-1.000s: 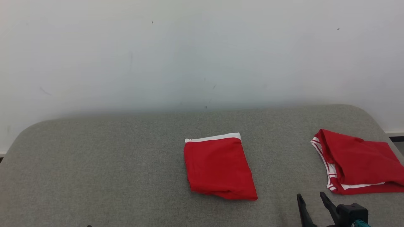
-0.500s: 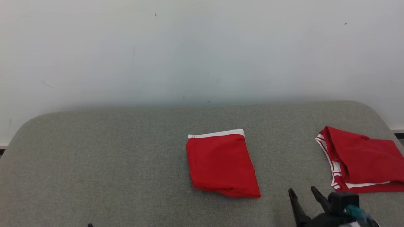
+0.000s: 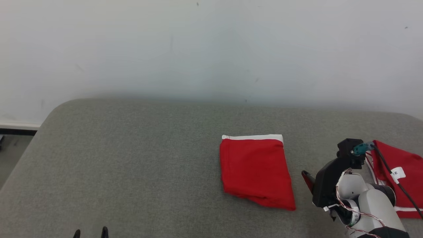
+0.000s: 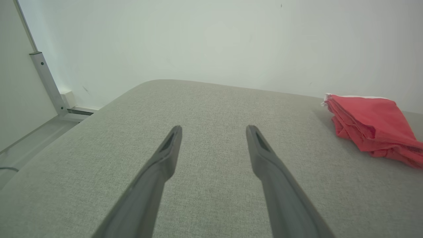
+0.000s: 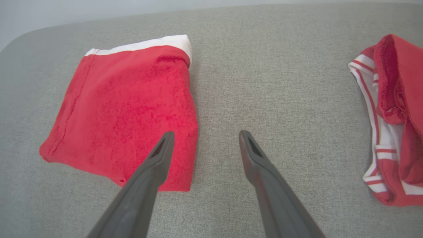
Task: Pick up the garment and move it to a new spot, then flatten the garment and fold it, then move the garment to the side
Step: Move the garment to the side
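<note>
Carefully, my right jaws spread wide, I should pinch all layers of the folded garment together.

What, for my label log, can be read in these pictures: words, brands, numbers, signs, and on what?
Nothing reads clearly.
A white tag on the striped red garment: dark mark, too small to read.
A sticker on the right wrist: characters too blurred to read.
The folded red garment: no text.

Grey fabric-covered surface, perhaps a bed, folded red garment centre-right, second red garment far right
</note>
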Controlling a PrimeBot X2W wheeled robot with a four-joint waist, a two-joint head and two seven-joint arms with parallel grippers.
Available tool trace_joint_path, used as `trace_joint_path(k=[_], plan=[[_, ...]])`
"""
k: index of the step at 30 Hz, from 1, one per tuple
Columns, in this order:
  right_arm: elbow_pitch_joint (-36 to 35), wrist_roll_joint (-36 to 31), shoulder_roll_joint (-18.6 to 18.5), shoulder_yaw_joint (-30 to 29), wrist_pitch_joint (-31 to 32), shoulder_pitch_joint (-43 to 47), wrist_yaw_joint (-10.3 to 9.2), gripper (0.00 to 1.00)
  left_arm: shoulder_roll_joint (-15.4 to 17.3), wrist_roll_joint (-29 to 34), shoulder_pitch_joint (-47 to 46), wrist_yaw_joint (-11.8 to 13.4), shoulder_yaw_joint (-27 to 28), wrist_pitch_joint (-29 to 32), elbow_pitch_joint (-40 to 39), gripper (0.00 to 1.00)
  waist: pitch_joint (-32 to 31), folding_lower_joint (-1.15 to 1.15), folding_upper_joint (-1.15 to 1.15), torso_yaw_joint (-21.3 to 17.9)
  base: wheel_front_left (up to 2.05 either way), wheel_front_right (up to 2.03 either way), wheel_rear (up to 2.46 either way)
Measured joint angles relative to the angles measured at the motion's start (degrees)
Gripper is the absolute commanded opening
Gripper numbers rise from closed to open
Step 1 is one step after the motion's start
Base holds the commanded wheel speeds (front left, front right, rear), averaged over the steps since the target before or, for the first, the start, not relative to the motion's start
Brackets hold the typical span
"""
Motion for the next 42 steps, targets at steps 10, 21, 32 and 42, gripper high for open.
trace_joint_path(k=[10, 21, 32, 42], plan=[[13.0, -9.5, 0.1, -7.3, -4.8, -7.8, 0.0, 1.0, 0.8, 0.1, -0.4, -0.5, -1.8, 1.1, -1.5, 1.0, 2.9, 0.0, 0.0, 7.6, 0.0, 0.0, 0.0], [22.0, -16.0, 0.1, -12.3, -6.1, -11.7, -0.07, 1.0, 0.2, 0.1, -3.5, -0.6, -3.6, 0.8, -0.6, 1.0, 9.3, 0.01, 0.0, 12.0, 0.0, 0.0, 0.0], [25.9, -16.5, 0.5, -8.8, -8.7, -13.6, 0.01, 0.0, 0.5, -0.5, -4.6, -0.7, -4.1, 0.0, 1.2, 1.0, 9.2, 0.0, -0.01, 10.2, 0.0, 0.0, 0.0], [19.6, -20.4, -9.4, 3.1, -11.8, -15.3, 0.01, 0.0, -0.4, -2.1, -3.9, -1.2, -4.4, -1.0, 2.0, 1.0, 7.1, 0.0, -0.01, 2.4, 0.0, 0.0, 0.0]])
